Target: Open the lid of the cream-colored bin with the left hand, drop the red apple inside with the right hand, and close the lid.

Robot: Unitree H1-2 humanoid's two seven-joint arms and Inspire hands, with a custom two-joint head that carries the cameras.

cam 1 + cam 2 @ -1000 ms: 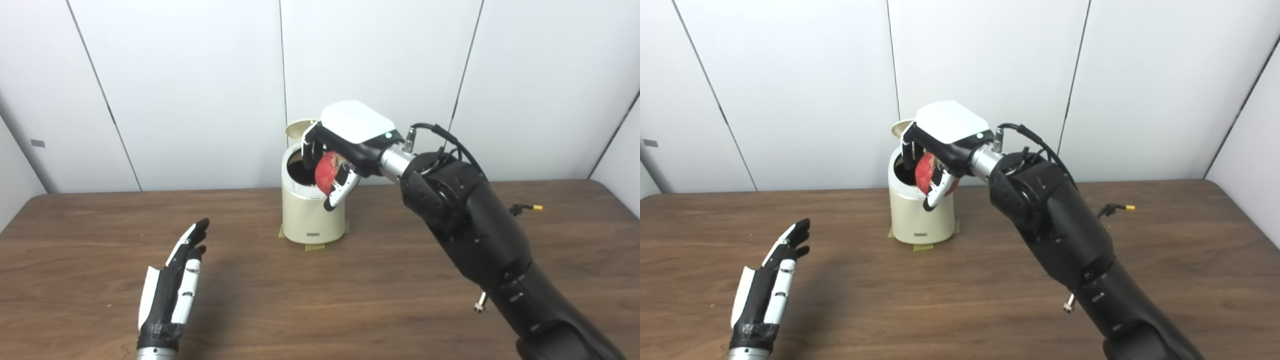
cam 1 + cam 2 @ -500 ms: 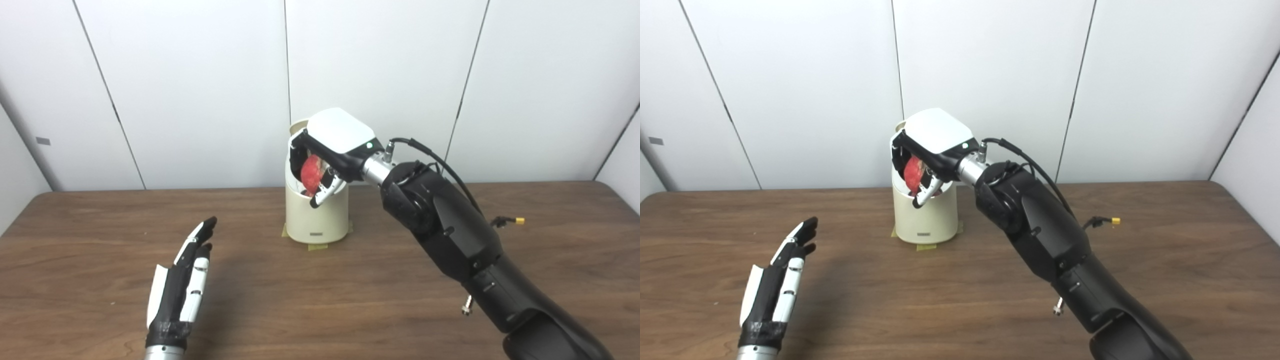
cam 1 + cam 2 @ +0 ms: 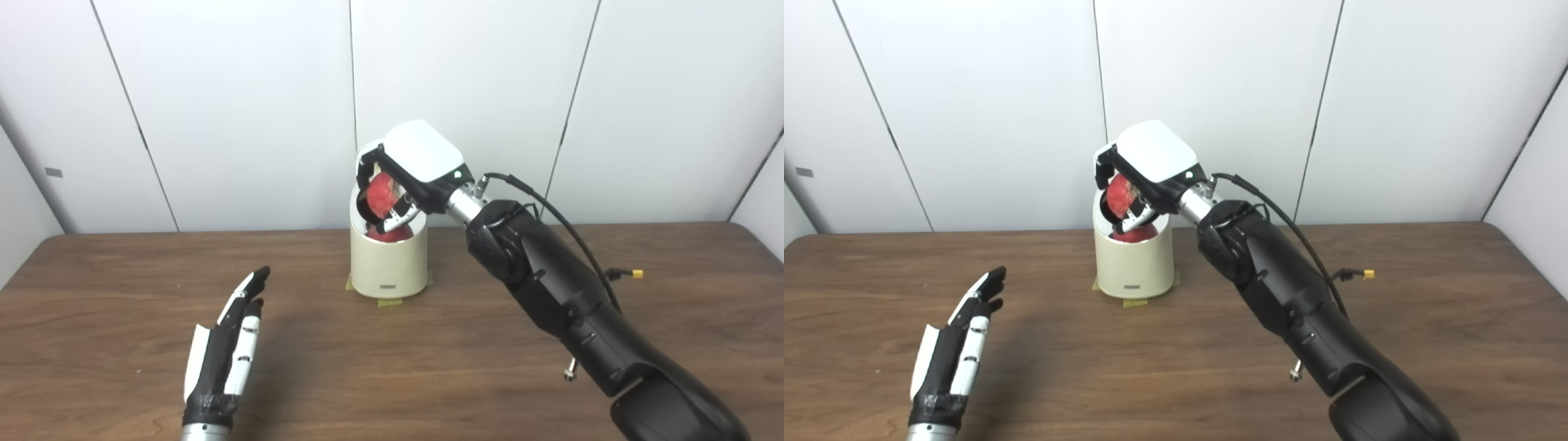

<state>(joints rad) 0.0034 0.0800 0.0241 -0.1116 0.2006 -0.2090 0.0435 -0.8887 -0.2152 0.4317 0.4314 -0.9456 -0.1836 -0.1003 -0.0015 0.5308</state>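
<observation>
The cream-colored bin [image 3: 388, 263] stands at the back middle of the wooden table [image 3: 392, 367]. My right hand [image 3: 411, 166], white-backed, hovers palm down right over the bin's open mouth and is shut on the red apple [image 3: 380, 193]. The apple hangs just above the rim. A second red patch [image 3: 389, 233] shows inside the mouth; I cannot tell whether it is a reflection. The raised lid is mostly hidden behind the hand. My left hand [image 3: 225, 352] rests open near the front left, fingers straight, well apart from the bin.
Yellow tape [image 3: 386, 301] marks the bin's foot. A thin cable with a yellow plug [image 3: 631, 273] hangs above the table to the right of my right arm. White wall panels close off the back.
My right hand carried the apple leftward over the bin's mouth, then tipped up slightly. The left hand stayed put. The camera shifted a little.
</observation>
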